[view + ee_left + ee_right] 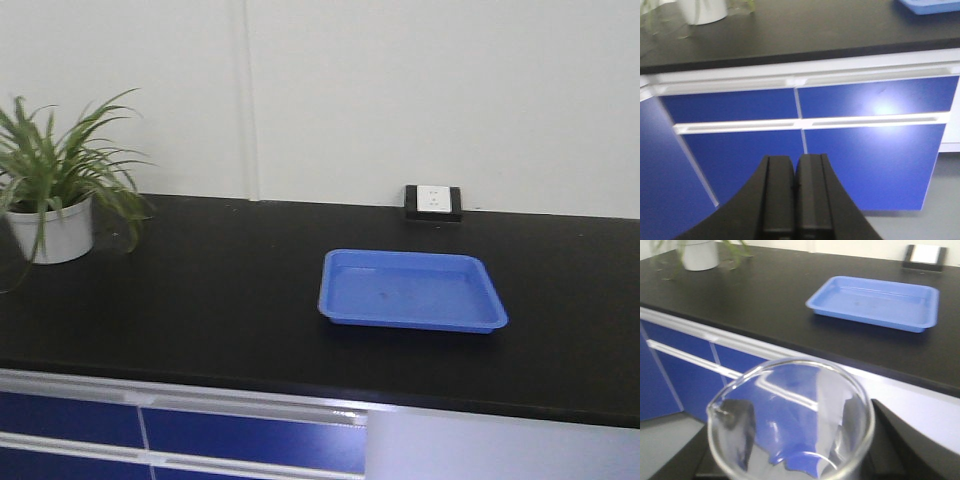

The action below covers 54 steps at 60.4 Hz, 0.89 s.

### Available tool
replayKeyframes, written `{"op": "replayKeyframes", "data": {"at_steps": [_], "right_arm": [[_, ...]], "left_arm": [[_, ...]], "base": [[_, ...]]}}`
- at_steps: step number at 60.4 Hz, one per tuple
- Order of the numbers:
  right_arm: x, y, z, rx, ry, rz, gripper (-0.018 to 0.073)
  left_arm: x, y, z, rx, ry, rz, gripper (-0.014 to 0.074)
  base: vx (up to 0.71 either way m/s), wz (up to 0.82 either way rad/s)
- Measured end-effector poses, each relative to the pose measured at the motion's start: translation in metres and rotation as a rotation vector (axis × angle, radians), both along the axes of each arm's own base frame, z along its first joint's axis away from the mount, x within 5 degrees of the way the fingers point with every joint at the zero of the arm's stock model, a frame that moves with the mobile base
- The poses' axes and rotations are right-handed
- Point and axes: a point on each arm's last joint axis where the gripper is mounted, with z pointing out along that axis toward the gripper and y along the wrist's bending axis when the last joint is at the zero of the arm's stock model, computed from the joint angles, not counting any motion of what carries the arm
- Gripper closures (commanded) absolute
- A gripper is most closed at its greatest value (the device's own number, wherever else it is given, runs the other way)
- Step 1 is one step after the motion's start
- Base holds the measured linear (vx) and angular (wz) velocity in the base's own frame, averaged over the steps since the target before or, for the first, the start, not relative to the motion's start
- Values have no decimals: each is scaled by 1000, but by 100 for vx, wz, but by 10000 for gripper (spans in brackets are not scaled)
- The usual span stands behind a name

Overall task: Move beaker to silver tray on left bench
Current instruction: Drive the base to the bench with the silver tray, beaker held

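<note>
The clear glass beaker (790, 390) fills the bottom of the right wrist view, rim towards the camera and spout at the left. My right gripper (800, 445) is shut on it, with a dark finger on each side of the glass. It is held in front of the bench edge, above the level of the black top. My left gripper (796, 167) is shut and empty, its jaws pressed together, facing blue drawer fronts. No silver tray shows in any view. Neither gripper shows in the front view.
A black bench (200, 290) carries a blue tray (412, 290) right of centre, a potted plant in a white pot (55, 230) at the far left and a wall socket (433, 202) at the back. Blue drawers (740, 105) run under the bench.
</note>
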Motion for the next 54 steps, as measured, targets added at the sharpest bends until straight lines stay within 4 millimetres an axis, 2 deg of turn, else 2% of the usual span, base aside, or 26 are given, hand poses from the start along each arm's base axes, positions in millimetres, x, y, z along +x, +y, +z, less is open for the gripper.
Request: {"op": "replayKeyframes", "data": {"at_steps": [54], "right_arm": [[0, 0, 0, 0, 0, 0, 571]], "left_arm": [[0, 0, 0, 0, 0, 0, 595]], "base": [[-34, 53]]}}
